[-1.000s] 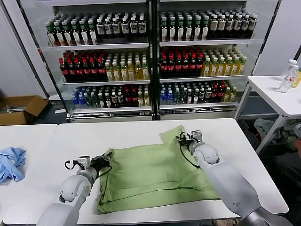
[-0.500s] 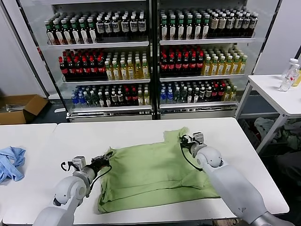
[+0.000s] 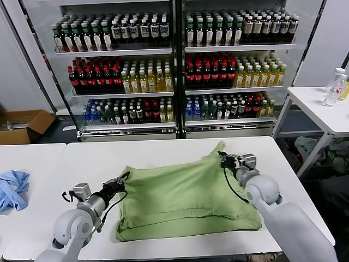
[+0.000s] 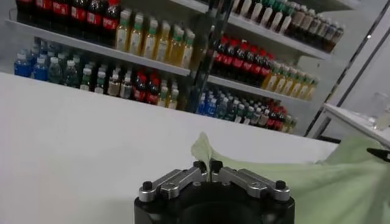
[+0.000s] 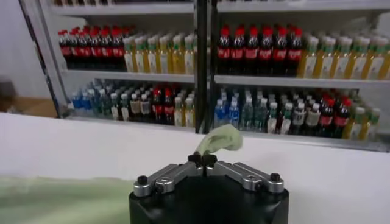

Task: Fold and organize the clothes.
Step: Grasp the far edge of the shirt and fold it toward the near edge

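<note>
The light green short-sleeved polo shirt (image 3: 185,199) lies spread on the white tabletop (image 3: 163,153), its near edge folded double and close to the front rim. On the left, the left claw (image 3: 121,180) is clenched on the shirt's left corner, the cloth rising in a small peak between its closed fingertips (image 4: 200,165). On the right and a little farther back, the right claw (image 3: 223,159) is clenched on the shirt's far right corner, lifted into a point above the tabletop; a twist of green cloth stands up from its shut fingertips (image 5: 195,159). Well apart on the left, a crumpled light blue cloth (image 3: 12,188) rests on a neighbouring white table (image 3: 27,158). Behind everything stands a glass-fronted drinks cooler filled with rows of bottles (image 3: 174,65).
</note>
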`<state>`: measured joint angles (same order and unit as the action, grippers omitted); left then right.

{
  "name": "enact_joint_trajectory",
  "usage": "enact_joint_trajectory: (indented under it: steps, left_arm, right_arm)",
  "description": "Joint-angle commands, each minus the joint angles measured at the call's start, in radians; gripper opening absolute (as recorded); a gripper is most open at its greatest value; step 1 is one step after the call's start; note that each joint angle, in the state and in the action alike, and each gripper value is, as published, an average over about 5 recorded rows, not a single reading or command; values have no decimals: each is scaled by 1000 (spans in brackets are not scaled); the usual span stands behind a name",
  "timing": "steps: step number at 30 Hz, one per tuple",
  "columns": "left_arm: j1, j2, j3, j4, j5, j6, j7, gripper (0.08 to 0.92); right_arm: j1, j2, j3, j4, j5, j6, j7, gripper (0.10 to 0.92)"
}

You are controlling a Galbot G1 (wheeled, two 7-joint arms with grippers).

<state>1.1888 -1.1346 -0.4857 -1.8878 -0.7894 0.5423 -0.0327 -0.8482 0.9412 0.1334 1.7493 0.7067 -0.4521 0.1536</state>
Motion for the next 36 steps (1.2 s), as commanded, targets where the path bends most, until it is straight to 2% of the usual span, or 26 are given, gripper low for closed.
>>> enact_joint_trajectory:
  steps: [1, 11, 21, 24, 29, 32, 36]
  left_arm:
    - [205, -3, -43, -200, 53, 12, 5, 88]
    - [232, -4, -11, -180, 246, 24, 13, 88]
    - [241, -39, 26, -144, 447, -7, 8, 93]
    - [278, -69, 31, -169, 506, -37, -28, 144]
    - [365, -147, 45, -207, 652, -96, -139, 288]
    - [389, -179, 59, -205, 703, -88, -187, 375]
    - [395, -204, 74, -192, 721, -65, -205, 488]
  right_arm:
    - [-359, -53, 211, 313, -43, 11, 4, 106]
    - [-624, 30, 359, 376, -182, 5, 20, 106]
    - [-655, 92, 338, 363, -222, -91, 49, 126]
    - [-661, 101, 331, 380, -230, -87, 42, 197]
    - [-684, 111, 332, 401, -258, -77, 30, 344]
    - [-695, 118, 331, 406, -268, -74, 29, 431]
    - [-706, 128, 325, 412, -277, -72, 26, 535]
